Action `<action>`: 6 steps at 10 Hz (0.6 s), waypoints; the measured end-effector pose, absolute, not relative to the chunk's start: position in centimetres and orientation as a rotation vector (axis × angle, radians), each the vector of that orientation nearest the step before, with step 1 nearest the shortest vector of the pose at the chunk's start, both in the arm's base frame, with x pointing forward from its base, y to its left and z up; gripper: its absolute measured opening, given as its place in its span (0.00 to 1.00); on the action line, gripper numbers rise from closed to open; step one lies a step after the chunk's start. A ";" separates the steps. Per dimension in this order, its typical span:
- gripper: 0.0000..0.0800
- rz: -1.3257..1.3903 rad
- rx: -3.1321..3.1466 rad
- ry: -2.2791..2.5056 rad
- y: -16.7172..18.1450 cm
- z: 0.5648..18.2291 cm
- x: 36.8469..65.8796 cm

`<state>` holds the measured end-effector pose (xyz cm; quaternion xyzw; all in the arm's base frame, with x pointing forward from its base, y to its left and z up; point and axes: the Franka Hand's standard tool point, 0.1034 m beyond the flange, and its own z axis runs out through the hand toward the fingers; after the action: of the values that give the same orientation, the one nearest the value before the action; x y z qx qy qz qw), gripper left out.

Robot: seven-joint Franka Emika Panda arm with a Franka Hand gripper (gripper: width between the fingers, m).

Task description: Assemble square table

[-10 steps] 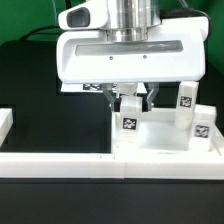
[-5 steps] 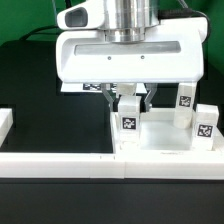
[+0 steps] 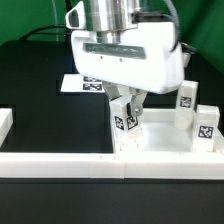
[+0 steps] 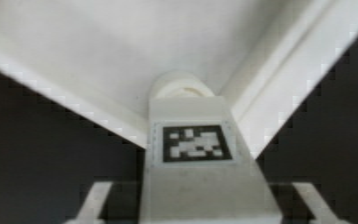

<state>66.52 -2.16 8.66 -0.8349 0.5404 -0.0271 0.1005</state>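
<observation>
While the exterior view hides much behind the wrist housing, it shows the gripper (image 3: 128, 103) reaching straight down with a tagged white leg (image 3: 125, 114) standing upright between its dark fingers (image 3: 141, 101), so the claw appears closed narrowly on that leg. Directly under the claw, and spreading away toward the exterior view's right, lies the tabletop (image 3: 165, 142), its raised rim running along the near side; the leg's lower end sits at or just above the corner of the tabletop nearest the exterior view's left, though whether it touches cannot be told. Two further legs (image 3: 186, 104) (image 3: 207, 127) stand upright well off to the exterior view's right of the claw, and the marker board (image 3: 82, 84) lies behind it on the black table (image 3: 50, 120). From the wrist view, the held leg (image 4: 197, 140) fills the middle with its tag facing the camera, its long axis running straight away from the claw toward the white corner of the tabletop (image 4: 87, 45) beyond. Judging from this, the coming move turns on that axis staying vertical and in line with the corner socket below, which is itself hidden.
</observation>
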 end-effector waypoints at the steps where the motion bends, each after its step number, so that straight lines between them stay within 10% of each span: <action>1: 0.37 -0.064 -2.395 1.702 -2.0 8.7 66.5; 6: 0.39 0.006 -2.121 2.052 0.1 8.5 66.4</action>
<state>66.38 0.08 8.54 -0.7156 0.6920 0.0020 0.0951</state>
